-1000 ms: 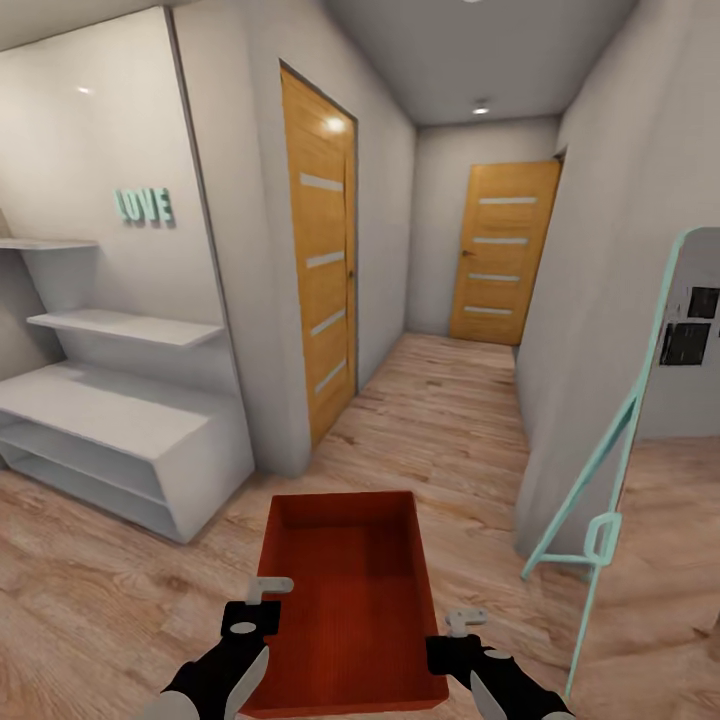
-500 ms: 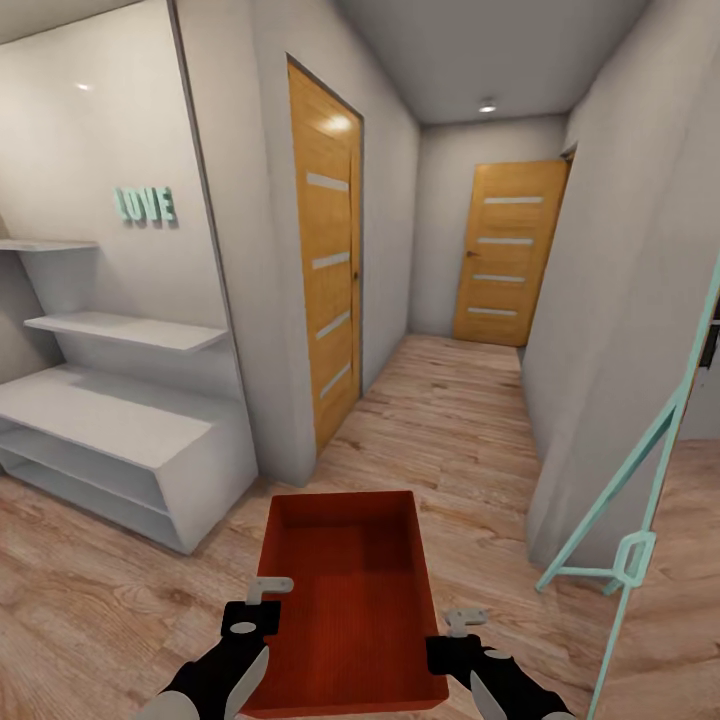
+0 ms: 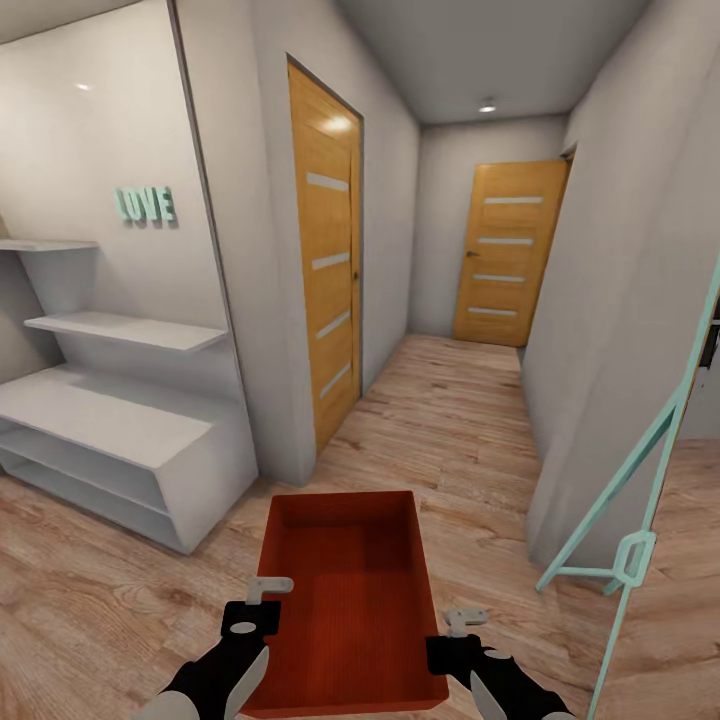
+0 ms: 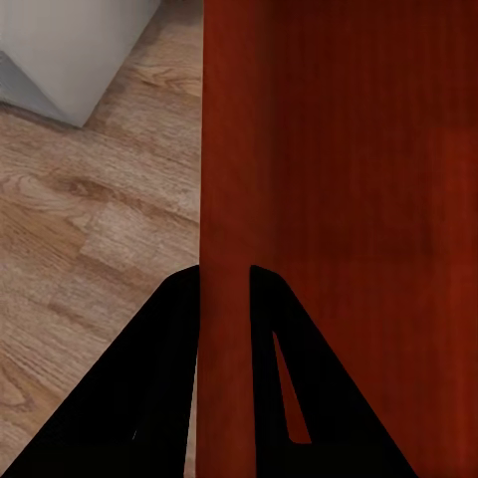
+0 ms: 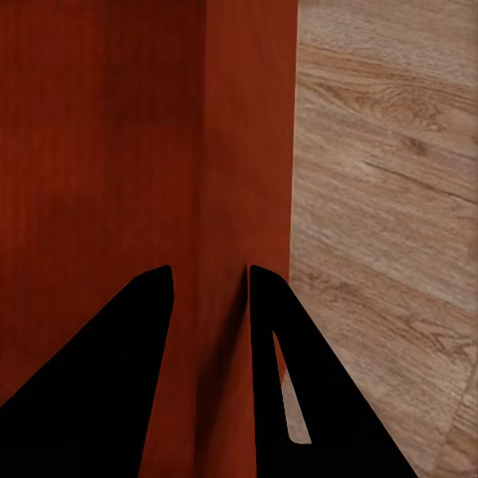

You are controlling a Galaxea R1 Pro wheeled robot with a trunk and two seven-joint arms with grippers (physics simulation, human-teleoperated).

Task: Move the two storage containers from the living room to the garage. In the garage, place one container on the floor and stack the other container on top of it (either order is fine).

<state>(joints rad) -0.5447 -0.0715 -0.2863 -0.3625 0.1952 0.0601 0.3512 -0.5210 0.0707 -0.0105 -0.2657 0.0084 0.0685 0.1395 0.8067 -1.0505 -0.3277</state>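
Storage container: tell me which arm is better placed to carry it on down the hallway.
Neither alone. The left gripper clamps the storage container by its left wall and the right gripper by its right wall, jaws straddling each rim, so both should carry together.

- The hallway floor [image 3: 440,400] ahead lies bare up to the far door [image 3: 505,252], which is open.
- The side door [image 3: 328,270] on the left wall is shut.
- A white shelf unit [image 3: 120,430] stands at the left, its corner near the bin [image 3: 350,590].
- A wall corner [image 3: 290,440] juts out just ahead-left of the bin.
- A teal frame [image 3: 640,480] leans at the right, narrowing the passage there.
- Open plank floor lies on both sides of the bin.
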